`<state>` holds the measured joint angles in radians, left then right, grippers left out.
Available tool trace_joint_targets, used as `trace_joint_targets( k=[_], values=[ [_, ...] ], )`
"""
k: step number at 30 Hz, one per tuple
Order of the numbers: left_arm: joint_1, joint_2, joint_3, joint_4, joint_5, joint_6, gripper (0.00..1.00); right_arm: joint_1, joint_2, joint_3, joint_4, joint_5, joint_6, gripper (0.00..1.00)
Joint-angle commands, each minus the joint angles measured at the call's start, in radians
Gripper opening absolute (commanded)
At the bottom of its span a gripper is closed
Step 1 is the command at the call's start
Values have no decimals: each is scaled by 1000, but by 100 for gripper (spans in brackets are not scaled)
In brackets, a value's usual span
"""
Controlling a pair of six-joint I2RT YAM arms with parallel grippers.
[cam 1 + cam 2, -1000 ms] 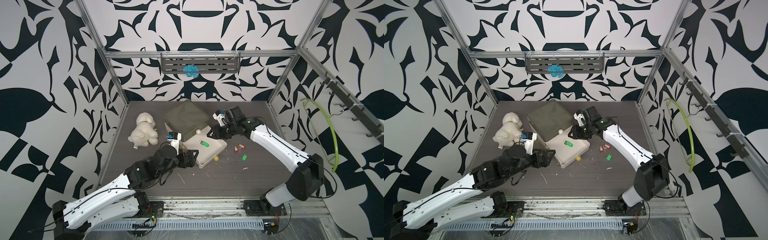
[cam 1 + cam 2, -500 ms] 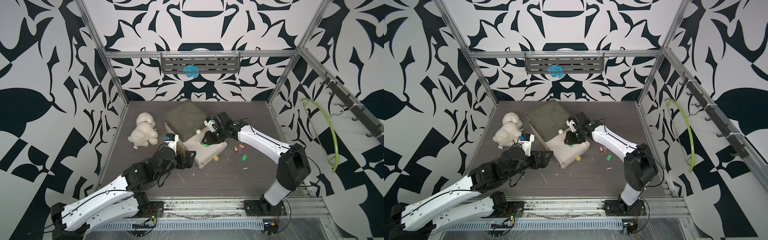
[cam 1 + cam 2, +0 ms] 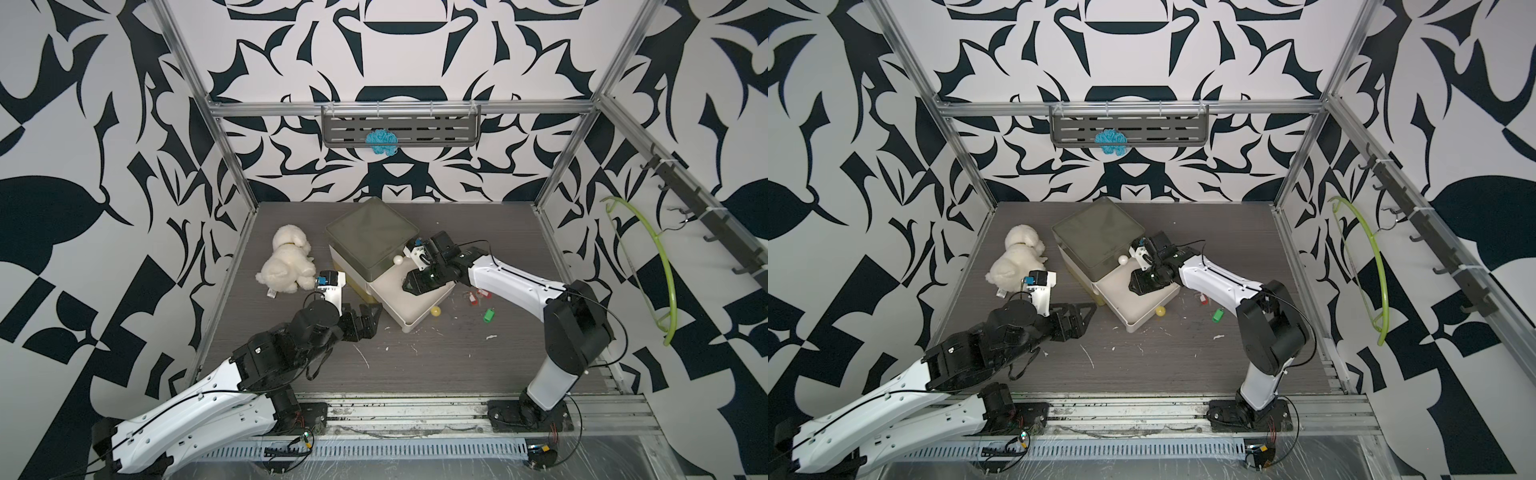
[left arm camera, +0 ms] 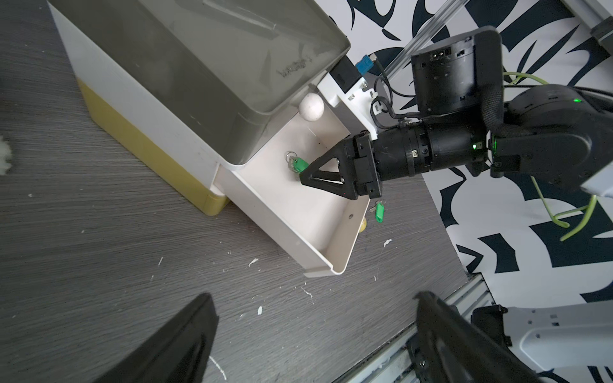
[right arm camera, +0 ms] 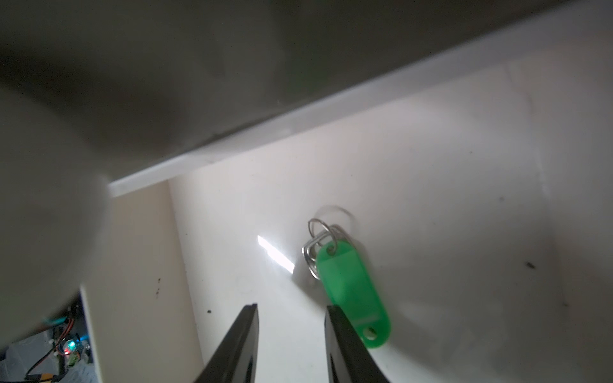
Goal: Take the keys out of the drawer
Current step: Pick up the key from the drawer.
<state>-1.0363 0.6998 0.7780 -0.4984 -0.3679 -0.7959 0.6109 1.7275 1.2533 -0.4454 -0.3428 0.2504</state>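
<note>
My right tool reaches down into the open drawer. Its two fingers are parted a little and nothing sits in the gap between them, so it grips nothing. The green-tagged key lies flat on the drawer floor. It is not between my fingers but off the outer side of one finger, whose tip overlaps the tag's edge. I cannot tell whether the two touch. The tag's metal rings point away from the tool, toward the back of the drawer under the grey-lidded cabinet. From the left wrist, the right tool's tip meets that same tag.

Behind this tool, outside the drawer on the worktop, lie a second green-tagged key and the red-tagged keys. Both sit beside my right forearm, well clear of the fingers.

My left tool is spread wide and holds nothing. It hovers high over the worktop, with the drawer ahead of it and apart from its fingertips. In both top views it sits near the cabinet's yellow lower corner.
</note>
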Motion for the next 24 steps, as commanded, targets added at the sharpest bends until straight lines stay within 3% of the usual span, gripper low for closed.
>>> trace_joint_targets(
  k=[1, 7, 15, 19, 24],
  values=[
    [4, -3, -8, -13, -17, 11, 99, 8, -4, 13, 137, 33, -33, 41],
    [4, -1, -1, -11, -29, 36, 99, 8, -67, -40, 186, 110, 20, 40],
    [8, 26, 3, 4, -36, 63, 99, -11, -155, 0, 13, 177, 342, 38],
    [18, 70, 27, 10, -9, 78, 99, -52, -109, 82, -129, 110, 518, 37],
    [21, 108, 56, 3, 4, 95, 99, -54, -39, 148, -172, 36, 714, 35]
  ],
)
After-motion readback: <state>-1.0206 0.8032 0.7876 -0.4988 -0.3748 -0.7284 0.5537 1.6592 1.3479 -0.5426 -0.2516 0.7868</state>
